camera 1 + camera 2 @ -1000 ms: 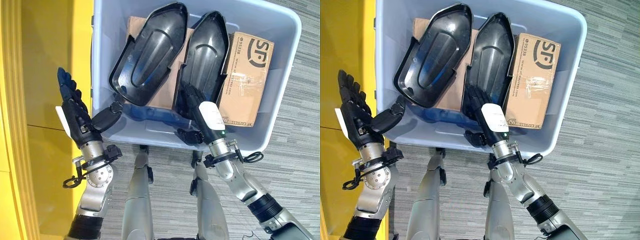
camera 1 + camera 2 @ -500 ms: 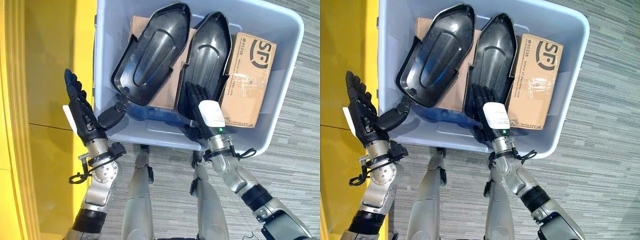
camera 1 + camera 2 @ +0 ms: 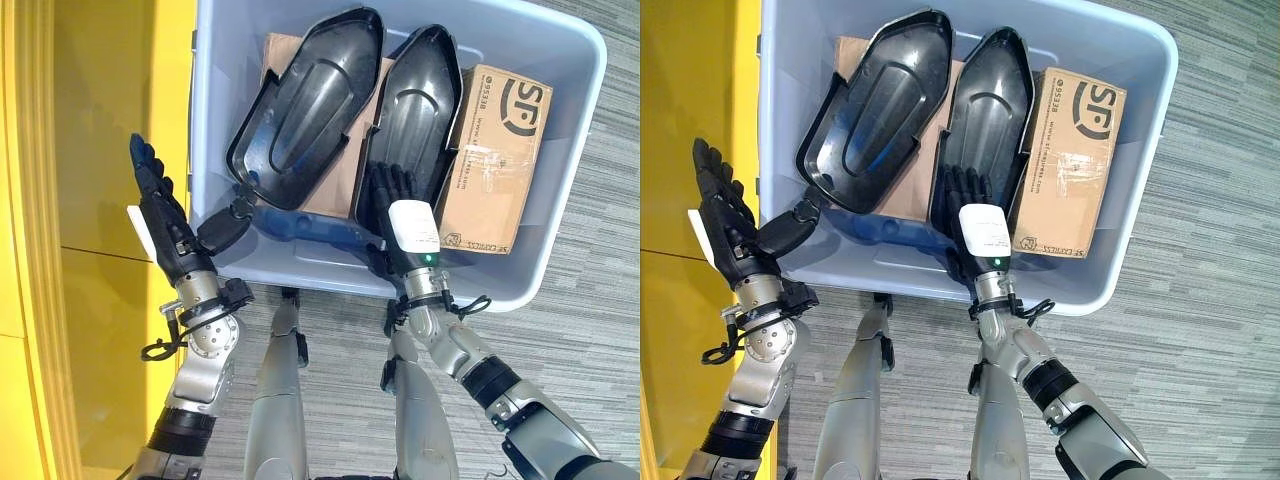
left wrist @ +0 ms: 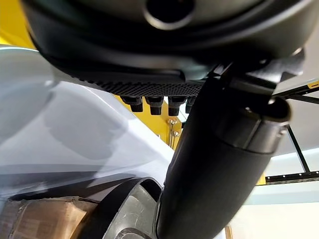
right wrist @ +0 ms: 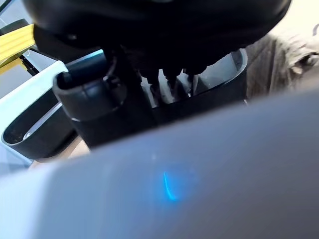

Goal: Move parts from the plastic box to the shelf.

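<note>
Here, right robot hand [image 3: 398, 205] flat-fingered on right part [image 3: 415, 105], ungripped; left robot hand [image 3: 165, 225] open outside plastic box [image 3: 560, 160]. Lift may slip.

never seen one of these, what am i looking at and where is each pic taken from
This is a two-legged humanoid robot with two arms ending in dark hands. The two wide pictures come from cameras in its head, looking down. The two close-up ones come from a camera on each wrist. Before it, on grey carpet, stands a pale blue plastic box holding two black moulded parts and cardboard boxes. The right hand reaches into the box, fingers straight against the right part. The left hand is open outside the box's left wall, its thumb over the rim. Nothing is held yet.
</note>
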Controlling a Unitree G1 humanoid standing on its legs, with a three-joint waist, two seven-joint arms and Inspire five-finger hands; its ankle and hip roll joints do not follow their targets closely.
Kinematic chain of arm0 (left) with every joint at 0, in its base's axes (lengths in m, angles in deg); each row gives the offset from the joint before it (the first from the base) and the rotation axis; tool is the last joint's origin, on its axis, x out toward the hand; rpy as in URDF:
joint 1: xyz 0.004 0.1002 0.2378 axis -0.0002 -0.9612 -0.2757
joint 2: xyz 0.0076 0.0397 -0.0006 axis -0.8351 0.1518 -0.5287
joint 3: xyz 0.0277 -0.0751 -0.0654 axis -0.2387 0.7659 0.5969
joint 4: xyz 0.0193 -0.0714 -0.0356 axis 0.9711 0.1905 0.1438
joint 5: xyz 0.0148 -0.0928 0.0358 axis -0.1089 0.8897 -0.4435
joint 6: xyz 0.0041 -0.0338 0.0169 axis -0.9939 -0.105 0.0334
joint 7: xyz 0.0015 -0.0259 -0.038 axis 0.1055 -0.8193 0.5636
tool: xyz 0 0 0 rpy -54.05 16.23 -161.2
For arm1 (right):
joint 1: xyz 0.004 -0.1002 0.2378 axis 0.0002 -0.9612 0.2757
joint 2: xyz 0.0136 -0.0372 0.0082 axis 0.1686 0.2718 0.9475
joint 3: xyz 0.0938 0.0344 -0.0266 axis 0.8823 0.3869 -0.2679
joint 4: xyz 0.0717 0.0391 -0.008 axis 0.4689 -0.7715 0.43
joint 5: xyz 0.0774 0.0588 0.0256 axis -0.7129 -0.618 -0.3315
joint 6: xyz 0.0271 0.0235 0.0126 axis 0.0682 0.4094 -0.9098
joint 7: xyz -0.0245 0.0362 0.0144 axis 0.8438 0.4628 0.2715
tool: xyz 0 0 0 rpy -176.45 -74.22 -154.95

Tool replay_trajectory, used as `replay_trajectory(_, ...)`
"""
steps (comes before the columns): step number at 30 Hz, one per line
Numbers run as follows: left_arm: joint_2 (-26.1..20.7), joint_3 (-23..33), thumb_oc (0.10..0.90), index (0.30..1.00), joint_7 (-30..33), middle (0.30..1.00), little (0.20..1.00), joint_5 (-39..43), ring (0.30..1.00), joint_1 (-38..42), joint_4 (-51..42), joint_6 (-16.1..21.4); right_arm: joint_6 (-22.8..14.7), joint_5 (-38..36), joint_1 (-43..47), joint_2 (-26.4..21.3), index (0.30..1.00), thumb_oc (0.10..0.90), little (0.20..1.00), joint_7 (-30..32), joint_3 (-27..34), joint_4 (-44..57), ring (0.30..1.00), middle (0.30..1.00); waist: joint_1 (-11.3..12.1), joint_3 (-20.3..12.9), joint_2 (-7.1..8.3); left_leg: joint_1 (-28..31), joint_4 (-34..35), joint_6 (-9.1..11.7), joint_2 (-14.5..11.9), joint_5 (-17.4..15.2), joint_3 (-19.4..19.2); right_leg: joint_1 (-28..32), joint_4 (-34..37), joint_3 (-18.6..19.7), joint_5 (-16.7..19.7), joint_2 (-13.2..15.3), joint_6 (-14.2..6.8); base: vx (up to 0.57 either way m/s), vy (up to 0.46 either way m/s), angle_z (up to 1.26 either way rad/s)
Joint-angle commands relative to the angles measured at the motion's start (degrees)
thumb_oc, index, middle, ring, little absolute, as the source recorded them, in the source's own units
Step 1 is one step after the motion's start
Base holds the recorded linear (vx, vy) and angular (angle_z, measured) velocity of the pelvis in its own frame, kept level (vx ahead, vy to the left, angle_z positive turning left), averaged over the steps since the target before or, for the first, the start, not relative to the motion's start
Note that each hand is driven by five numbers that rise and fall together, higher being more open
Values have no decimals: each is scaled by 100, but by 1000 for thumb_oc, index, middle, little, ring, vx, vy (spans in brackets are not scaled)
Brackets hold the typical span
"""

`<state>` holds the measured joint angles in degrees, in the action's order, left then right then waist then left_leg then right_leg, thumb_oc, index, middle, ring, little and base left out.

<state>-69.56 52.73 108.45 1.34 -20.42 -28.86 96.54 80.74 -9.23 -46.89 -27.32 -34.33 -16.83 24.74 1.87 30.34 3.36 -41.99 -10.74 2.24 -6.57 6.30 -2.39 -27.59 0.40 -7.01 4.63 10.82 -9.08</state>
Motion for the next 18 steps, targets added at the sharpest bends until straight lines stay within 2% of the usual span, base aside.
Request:
replay_trajectory(1, -93, -38, 900, 1000, -93, 1000, 1000, -162, 1000, 107, -352, 460, 51, -30, 214, 217, 1000, 900, 1000, -219, -115, -672, 1000, 1000, 128, -55, -122, -305, -446, 62, -50, -619, 78, 683, -338, -212, -1043, 179, 52, 0, 0, 0)
replay_trajectory(14, -152, -61, 900, 1000, -405, 1000, 1000, 117, 1000, -75, -467, 606, 337, -536, 528, 412, 1000, 900, 1000, -56, 79, -2512, 1000, 1000, 311, -55, -299, -307, -401, 56, -10, -574, 102, 660, -355, -234, -1034, 186, 49, 0, 0, 0)
replay_trajectory(17, -177, -35, 900, 1000, -547, 1000, 1000, 251, 1000, -222, -626, 693, 416, -715, 630, 369, 1000, 900, 1000, -18, 222, -3135, 1000, 1000, 403, -55, -400, -296, -399, 54, 11, -573, 93, 657, -380, -252, -1040, 197, 49, -1, 3, 1)
replay_trajectory(18, -182, -26, 900, 1000, -566, 1000, 1000, 278, 1000, -276, -670, 722, 431, -754, 652, 342, 962, 873, 962, -12, 261, -3268, 962, 962, 429, -55, -418, -300, -401, 54, 14, -576, 101, 658, -380, -252, -1043, 201, 50, 0, 0, 0)
